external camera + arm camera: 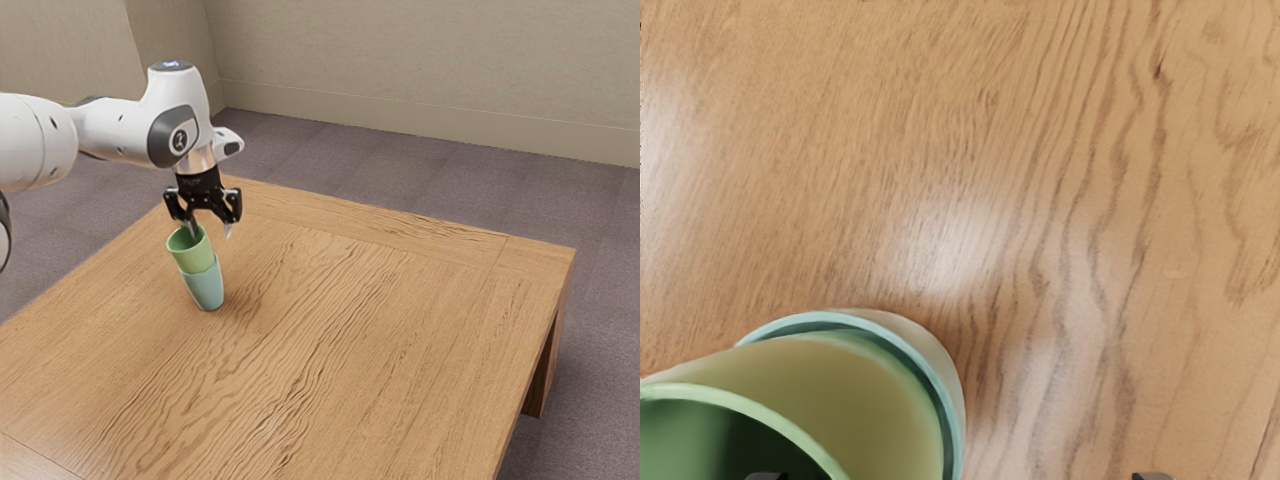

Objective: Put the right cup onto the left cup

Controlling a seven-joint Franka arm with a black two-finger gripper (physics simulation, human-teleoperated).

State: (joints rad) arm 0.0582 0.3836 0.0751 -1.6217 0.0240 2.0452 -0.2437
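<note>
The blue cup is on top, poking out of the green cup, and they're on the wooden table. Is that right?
Not quite, the cups are swapped: the green cup is on top, poking out of the blue cup. The exterior view shows it. And yes, they're on the wooden table.

Toward nine o'clock in my exterior view, I count one green cup (191, 254) and one pale blue cup (206, 289), so I have two cups altogether, plus one wooden table (400, 350).
</note>
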